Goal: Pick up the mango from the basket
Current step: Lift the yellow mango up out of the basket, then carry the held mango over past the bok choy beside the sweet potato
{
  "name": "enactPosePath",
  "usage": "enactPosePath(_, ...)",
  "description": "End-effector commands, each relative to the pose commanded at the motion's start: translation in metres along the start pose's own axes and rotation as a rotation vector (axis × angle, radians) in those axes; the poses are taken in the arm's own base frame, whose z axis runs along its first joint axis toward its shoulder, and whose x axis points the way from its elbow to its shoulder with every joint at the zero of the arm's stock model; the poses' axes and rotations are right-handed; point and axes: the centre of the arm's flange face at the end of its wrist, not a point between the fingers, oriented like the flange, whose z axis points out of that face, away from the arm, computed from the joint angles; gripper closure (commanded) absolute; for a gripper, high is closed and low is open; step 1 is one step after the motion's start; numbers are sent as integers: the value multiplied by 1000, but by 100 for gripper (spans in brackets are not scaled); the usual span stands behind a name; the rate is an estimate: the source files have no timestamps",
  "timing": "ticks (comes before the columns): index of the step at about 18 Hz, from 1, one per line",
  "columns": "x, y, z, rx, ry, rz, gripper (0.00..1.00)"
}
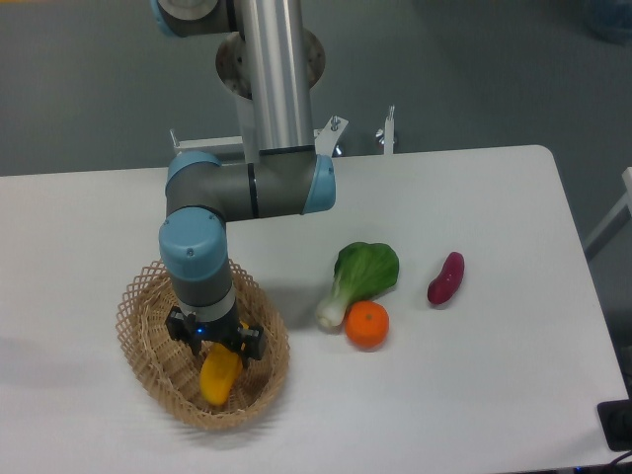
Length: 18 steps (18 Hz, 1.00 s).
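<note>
The yellow-orange mango [219,378] lies inside the tan woven basket [148,355] at the table's front left. My gripper [215,348] points straight down over the mango's upper end, low inside the basket. Its fingers straddle that end of the fruit, and the fingertips show on either side of it. I cannot tell whether the jaws press on the mango. The lower half of the mango sticks out below the gripper toward the basket's front wall.
To the right of the basket lie a green leafy bok choy [360,277], a round orange [366,324] touching its stem end, and a purple-red oblong vegetable [445,277] farther right. The arm's elbow link [257,186] hangs over the table behind the basket.
</note>
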Motion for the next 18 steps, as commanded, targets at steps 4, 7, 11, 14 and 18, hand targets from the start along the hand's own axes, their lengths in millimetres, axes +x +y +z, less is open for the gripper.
enactPosePath(4, 0, 0, -3, 4, -3, 9, 63)
enactPosePath(7, -2, -2, -15, 22, -11, 13, 64)
enactPosePath(11, -30, -3, -72, 95, -55, 33, 64)
enactPosePath(14, -83, 2, -129, 156, -107, 11, 64)
enactPosePath(18, -145, 15, -163, 152, -145, 12, 64)
